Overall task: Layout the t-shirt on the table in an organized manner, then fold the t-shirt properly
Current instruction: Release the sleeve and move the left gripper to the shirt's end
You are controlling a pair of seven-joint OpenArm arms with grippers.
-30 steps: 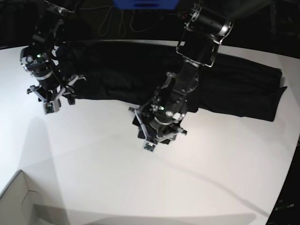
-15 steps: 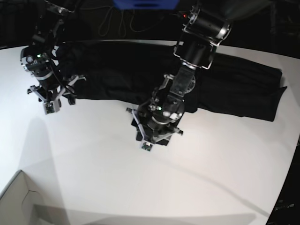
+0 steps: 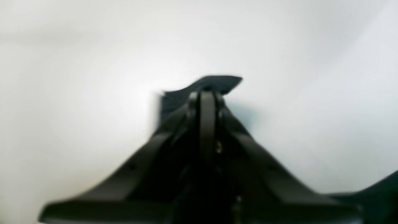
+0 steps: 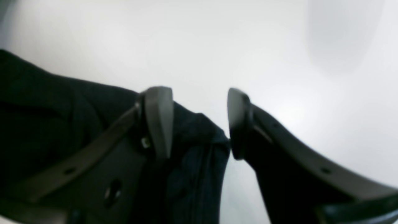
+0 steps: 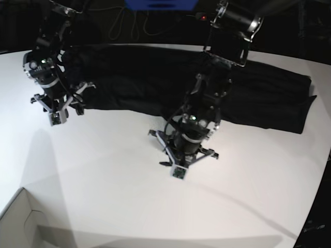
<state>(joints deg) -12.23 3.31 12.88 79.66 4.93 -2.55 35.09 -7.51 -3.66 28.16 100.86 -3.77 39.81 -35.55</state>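
The black t-shirt (image 5: 155,77) lies long and bunched across the far side of the table (image 5: 103,196); left gripper (image 3: 206,93) is pinched tight on a small bit of its edge; right gripper (image 4: 199,121) is spread apart over a corner, holding nothing; thin cloth could slip out w/ a hard pull, or bunch up more.

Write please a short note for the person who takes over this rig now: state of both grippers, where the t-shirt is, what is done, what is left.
Left gripper: shut on a fold of the t-shirt at its near edge, low over the table.
Right gripper: open, holding nothing, over a corner of the cloth at the other end.
T-shirt: bunched in a long band across the far side of the table.
Done: one edge pinched.
Left: second grasp, spreading flat, all folding.
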